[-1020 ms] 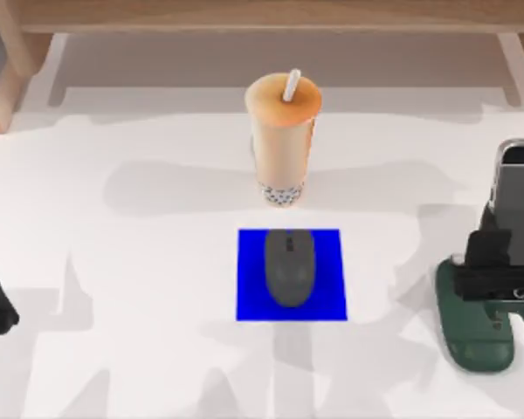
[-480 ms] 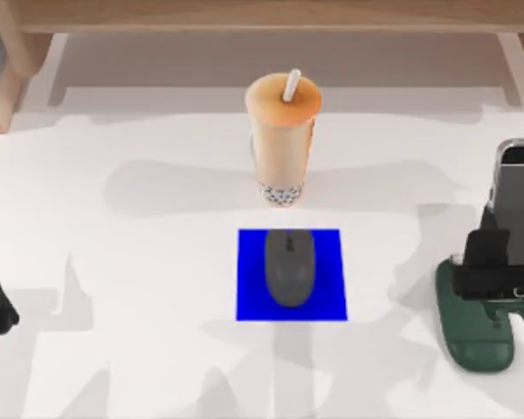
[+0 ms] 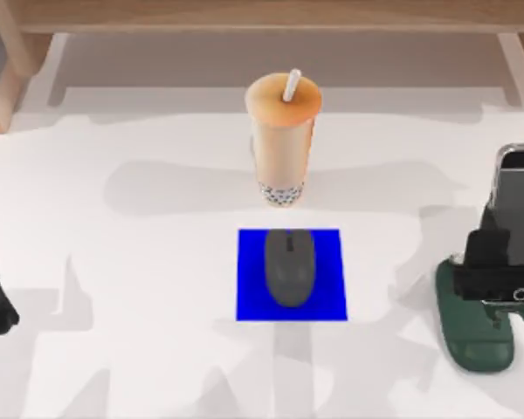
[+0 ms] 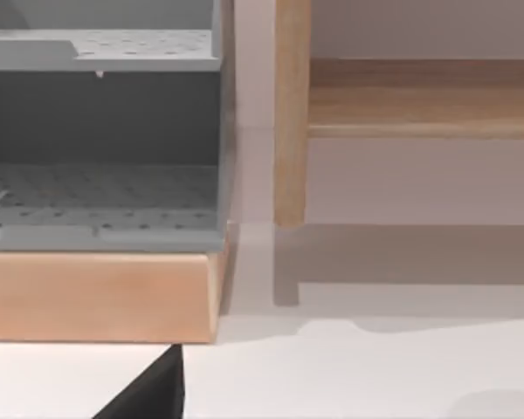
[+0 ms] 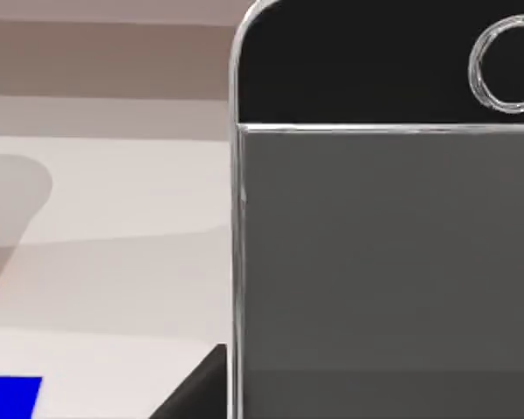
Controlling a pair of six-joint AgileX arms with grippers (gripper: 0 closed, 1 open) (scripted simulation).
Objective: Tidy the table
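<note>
The large flat white table carries four things. Toward the far middle stands a tall clear plastic cup of orange-tan bubble tea with a white straw and dark pearls at its base. Just near of it lies a small bright blue square mat, and a dark grey oval computer mouse rests on the middle of that mat. At the right edge a grey slab smartphone with a silver rim is upright at a dark green phone stand, with the right arm's pincer at it; whether the pincer holds it or it rests on the stand I cannot tell.

The right arm's pincer sits right at the phone and the stand, its black body covering the phone's lower part in the top view. The right wrist view looks straight at the phone's front from very close, with its ring-shaped home button in the black band at one end. Whether this pincer is spread or pinching the phone I cannot tell, since the fingers' grip is hidden. The left arm is parked at the left edge of the table, and its wrist camera faces a grey perforated shelf unit on a wooden base beyond the table; its pincer's state cannot be told either.

The step in hand looks like the phone and stand on the right. The mouse is on its mat, and if the phone is still held and not yet seated, the next move likely calls for bringing it gently further down and nearer onto the stand, so the stand is not tipped
</note>
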